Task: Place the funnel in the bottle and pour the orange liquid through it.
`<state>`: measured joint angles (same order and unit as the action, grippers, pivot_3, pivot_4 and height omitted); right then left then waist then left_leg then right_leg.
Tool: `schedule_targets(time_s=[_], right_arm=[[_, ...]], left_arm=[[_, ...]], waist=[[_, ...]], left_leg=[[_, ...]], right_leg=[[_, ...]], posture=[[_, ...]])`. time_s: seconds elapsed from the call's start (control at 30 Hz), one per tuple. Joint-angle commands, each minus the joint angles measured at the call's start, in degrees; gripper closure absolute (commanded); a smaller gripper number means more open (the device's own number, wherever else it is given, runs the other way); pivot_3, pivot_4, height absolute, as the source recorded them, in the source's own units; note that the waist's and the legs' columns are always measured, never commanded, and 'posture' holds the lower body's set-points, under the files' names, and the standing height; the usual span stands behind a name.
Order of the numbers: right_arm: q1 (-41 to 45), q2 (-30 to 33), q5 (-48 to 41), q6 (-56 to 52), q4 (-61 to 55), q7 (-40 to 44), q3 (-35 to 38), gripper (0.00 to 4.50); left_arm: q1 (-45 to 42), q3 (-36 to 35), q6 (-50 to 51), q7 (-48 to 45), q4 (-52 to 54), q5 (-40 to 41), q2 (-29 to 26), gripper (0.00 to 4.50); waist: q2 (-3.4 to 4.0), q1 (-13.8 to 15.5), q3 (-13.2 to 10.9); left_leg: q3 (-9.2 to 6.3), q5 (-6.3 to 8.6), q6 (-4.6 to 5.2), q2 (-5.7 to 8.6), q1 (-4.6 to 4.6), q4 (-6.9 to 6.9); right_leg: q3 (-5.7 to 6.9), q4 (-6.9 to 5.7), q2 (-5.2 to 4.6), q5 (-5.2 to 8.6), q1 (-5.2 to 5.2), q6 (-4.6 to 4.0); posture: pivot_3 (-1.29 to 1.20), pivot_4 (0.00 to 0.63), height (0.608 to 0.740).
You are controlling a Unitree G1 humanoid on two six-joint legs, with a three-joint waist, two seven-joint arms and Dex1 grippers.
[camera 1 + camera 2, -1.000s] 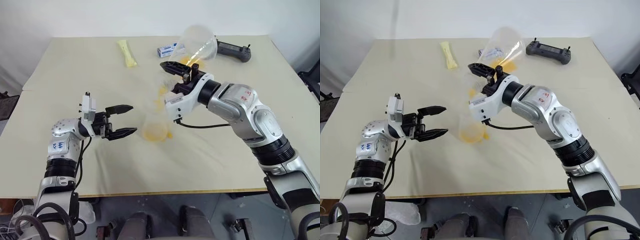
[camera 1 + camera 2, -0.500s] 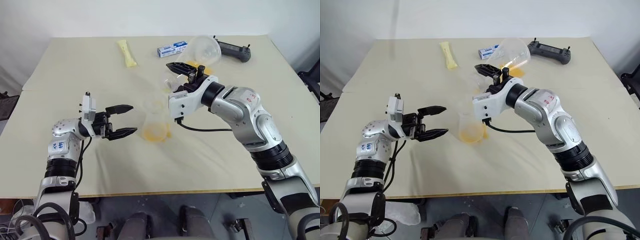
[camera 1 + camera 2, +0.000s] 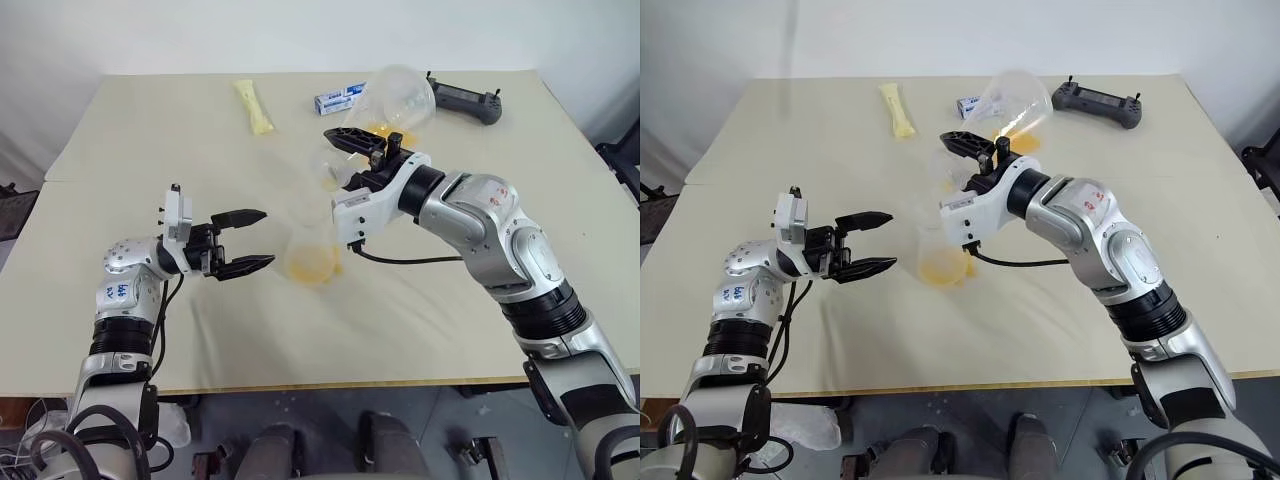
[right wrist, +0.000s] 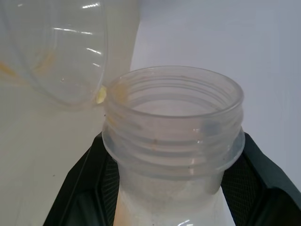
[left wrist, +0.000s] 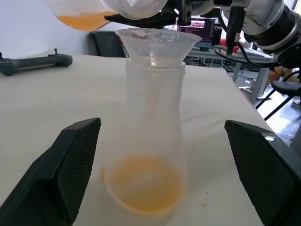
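The left tool [image 3: 258,240] waits wide open, empty, beside the bottle [image 5: 153,141], which stands upright on the bench [image 3: 150,140] with the funnel [image 5: 157,41] seated stem-down. Beyond, the right tool [image 3: 352,137] clamps the tilted flask [image 3: 398,95]; tip slowly, its mouth centred over the funnel, so the orange liquid [image 5: 80,20] doesn't overshoot.

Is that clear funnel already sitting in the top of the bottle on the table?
Yes: in the left wrist view the funnel rests in the neck of the bottle, its wide rim sitting above the bottle's mouth.
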<state>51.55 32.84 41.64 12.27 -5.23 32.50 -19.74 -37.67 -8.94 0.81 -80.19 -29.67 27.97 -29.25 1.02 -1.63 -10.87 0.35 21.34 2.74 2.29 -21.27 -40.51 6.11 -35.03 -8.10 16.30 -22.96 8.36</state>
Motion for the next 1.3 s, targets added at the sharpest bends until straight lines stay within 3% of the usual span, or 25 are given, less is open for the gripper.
schedule_targets(time_s=[0.03,1.3], right_arm=[[1.97,-0.05,0.39,1.60,-1.36,-1.03,0.67,2.04],[4.67,1.94,6.20,12.99,3.00,-2.59,0.57,2.04]], left_arm=[[-0.57,-0.45,-0.59,0.02,1.46,0.46,0.01,0.00],[-1.36,-0.50,-1.58,-0.17,0.30,0.29,0.51,0.00]], waist=[[0.00,0.00,0.00],[0.00,-0.03,0.00]], left_leg=[[0.00,0.00,0.00,0.00,0.00,0.00],[0.00,0.00,0.00,0.00,0.00,0.00]], right_leg=[[0.00,0.00,0.00,0.00,0.00,0.00],[0.00,0.00,0.00,0.00,0.00,0.00]], posture=[[0.00,0.150,0.740],[0.00,0.150,0.740]])
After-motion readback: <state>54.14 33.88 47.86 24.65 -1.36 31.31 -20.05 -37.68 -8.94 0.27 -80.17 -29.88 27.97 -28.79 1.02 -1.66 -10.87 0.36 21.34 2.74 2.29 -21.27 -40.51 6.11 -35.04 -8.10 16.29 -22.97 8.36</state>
